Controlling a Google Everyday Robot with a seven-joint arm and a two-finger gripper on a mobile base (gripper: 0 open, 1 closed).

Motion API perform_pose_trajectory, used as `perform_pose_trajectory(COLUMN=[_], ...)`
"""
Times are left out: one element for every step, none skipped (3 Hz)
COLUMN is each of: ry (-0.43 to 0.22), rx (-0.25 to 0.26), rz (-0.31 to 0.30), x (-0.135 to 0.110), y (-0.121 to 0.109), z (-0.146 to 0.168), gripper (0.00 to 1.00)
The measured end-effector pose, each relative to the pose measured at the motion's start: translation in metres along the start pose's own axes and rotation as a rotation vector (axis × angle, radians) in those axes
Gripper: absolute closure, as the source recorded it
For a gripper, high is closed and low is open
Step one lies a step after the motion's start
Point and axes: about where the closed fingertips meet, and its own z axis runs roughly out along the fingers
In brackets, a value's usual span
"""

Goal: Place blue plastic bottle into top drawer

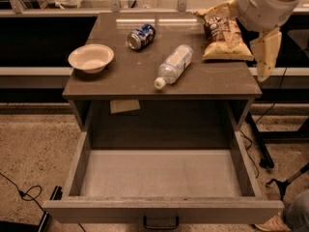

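The blue plastic bottle (174,65) lies on its side in the middle of the tabletop, its white cap pointing toward the front edge. The top drawer (161,209) is pulled fully out below, and nothing lies on its flat grey bottom. A dark handle (161,223) sits on its front panel. My gripper (266,57) hangs from the white arm at the upper right, over the table's right edge. It is well to the right of the bottle and holds nothing that I can see.
On the table (120,83) stand a white bowl (91,58) at the left, a blue soda can (141,36) on its side at the back and a chip bag (224,37) at the back right. Cables (24,195) lie on the floor at the left.
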Motion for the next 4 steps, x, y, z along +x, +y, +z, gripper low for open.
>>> perform_pose_trajectory(ry=[0.0, 0.015, 0.086, 0.138], rx=[0.001, 0.006, 0.016, 0.022], rz=[-0.001, -0.091, -0.294, -0.496], x=[0.0, 0.001, 0.007, 0.011], y=[0.0, -0.004, -0.011, -0.011], z=[0.0, 0.003, 0.012, 0.025], gripper=[0.0, 0.0, 0.0, 0.0])
